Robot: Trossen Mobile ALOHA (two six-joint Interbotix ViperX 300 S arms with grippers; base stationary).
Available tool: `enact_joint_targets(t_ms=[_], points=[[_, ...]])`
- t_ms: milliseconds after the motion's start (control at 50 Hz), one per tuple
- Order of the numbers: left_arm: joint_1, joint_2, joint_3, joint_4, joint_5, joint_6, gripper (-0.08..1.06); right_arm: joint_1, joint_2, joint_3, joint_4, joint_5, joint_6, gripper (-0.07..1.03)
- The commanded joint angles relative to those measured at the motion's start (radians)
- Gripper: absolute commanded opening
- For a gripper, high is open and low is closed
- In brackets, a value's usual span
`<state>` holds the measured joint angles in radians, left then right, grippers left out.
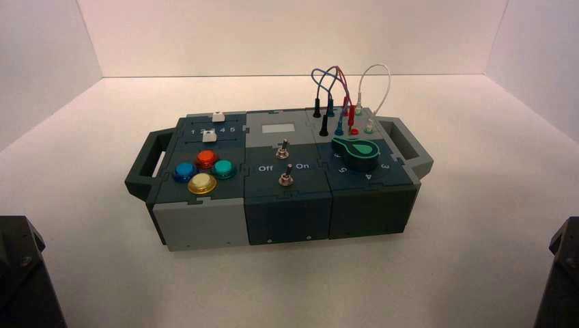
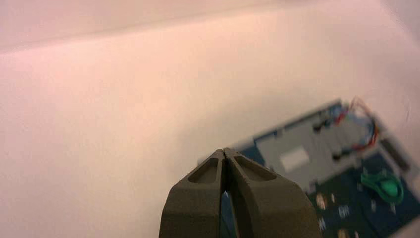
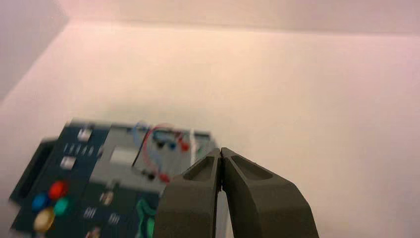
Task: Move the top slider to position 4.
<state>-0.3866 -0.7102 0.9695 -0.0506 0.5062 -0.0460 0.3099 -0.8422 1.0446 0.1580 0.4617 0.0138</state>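
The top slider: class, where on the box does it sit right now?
In the high view, the top slider sits at the box's far left corner, just beyond the white number row, with the matching lower slider on the row's near side.

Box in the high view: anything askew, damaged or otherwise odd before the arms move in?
Nothing stands out. The box sits flat, turned slightly, wires plugged in, both white sliders seated. The left gripper and right gripper are shut, away from it.

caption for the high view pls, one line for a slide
Control box with top slider untouched, both arms moving at the near corners.
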Motion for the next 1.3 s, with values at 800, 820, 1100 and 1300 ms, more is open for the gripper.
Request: enact_joint_targets(t_ms=[800,820,1100,1300], points=[[-0.054,0.293,-0.083,-0.021,0.067,-0.012,-0.03,0.333,0.374,-0.244,-0.029,0.126,-0.051,-0.02],[-0.054,0.304,-0.083,-0.021,0.064,-0.012,-0.03,0.333,0.380,-0.249,-0.031,0.126,-0.055,-0.02],[-0.054,0.440,-0.120,-0.021,0.040,-0.021,-0.03,0.333,0.419,-0.282,-0.043,0.115,-0.095,-0.02],[-0.054,0.543,-0.169,-0.025,0.046,-0.049,-0.03,0.333,0.454,-0.285,-0.052,0.092,-0.115,-0.02]])
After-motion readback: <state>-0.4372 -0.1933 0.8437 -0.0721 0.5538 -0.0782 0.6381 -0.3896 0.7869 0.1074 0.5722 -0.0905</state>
